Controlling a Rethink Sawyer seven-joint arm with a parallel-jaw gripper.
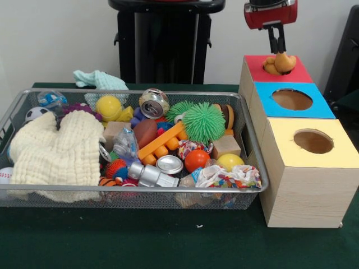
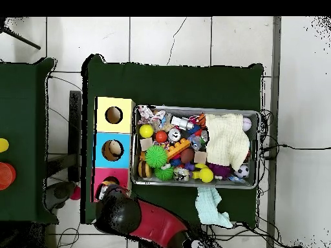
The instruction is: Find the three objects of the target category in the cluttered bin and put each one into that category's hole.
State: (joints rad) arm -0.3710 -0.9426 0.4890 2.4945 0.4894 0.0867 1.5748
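An orange-yellow plush toy (image 1: 280, 64) sits in the mouth of the red-surround hole (image 1: 259, 63) at the far end of the wooden box (image 1: 303, 185), its body lying roughly across the opening, its facing unclear. The gripper (image 1: 276, 43) hangs right above it, jaws narrow and touching the toy's top; whether they still pinch it I cannot tell. I judge this delivery nearly finished, with any remaining plush animals still buried in the cluttered bin (image 1: 168, 190) on the tabletop (image 1: 140, 241); none shows clearly there.
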